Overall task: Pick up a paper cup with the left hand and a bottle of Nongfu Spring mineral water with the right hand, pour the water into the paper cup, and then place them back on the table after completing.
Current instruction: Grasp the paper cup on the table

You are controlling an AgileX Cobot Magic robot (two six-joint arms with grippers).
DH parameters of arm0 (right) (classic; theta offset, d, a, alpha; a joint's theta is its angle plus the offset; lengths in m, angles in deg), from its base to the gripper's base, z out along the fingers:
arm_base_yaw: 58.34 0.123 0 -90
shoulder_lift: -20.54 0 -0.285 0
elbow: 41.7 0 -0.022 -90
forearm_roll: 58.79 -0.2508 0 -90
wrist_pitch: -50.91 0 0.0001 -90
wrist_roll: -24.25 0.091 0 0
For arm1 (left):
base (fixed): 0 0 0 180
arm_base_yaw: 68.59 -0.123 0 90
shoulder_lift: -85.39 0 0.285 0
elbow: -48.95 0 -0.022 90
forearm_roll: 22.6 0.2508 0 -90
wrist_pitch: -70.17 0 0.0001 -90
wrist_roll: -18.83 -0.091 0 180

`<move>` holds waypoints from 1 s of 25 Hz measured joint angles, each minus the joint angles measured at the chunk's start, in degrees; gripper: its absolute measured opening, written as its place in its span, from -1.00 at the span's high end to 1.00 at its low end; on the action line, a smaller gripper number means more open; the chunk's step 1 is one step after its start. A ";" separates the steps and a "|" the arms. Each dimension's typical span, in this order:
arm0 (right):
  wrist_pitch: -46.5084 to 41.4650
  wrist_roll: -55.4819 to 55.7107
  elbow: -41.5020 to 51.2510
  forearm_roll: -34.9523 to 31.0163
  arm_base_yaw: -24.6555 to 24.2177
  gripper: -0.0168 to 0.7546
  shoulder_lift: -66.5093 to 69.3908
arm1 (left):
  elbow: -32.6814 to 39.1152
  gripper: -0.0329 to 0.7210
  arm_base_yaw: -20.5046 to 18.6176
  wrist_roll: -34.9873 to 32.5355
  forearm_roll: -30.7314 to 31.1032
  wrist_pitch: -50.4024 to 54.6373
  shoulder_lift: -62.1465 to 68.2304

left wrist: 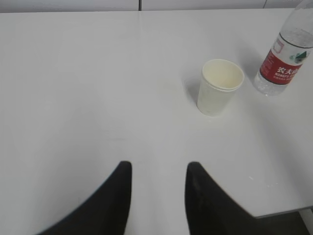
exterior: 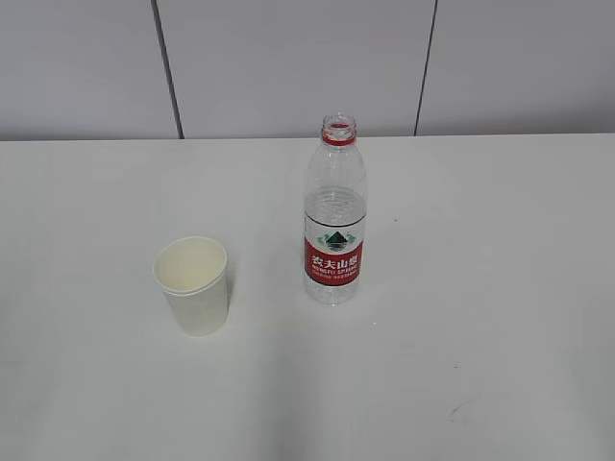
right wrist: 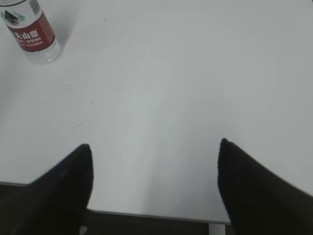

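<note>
While cup and bottle stand apart, both grippers' fingers hang released, empty.

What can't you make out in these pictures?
- Bottle top: cut off by the frame edge in both wrist views.
- Small label print: too small in the exterior view.
- Cup bottom inside: washed out, so I cannot tell whether it is empty.
- Both arms: absent from the exterior view; only the dark blurred fingers show.
</note>
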 joint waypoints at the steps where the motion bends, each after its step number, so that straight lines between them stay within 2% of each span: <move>1: 0.00 0.00 0.00 0.00 0.00 -0.56 0.00 | 0.00 0.28 0.00 0.00 0.00 0.00 0.00; 25: 0.00 0.00 0.00 0.00 0.00 -0.57 0.00 | 0.00 0.28 0.00 0.00 0.00 0.00 0.00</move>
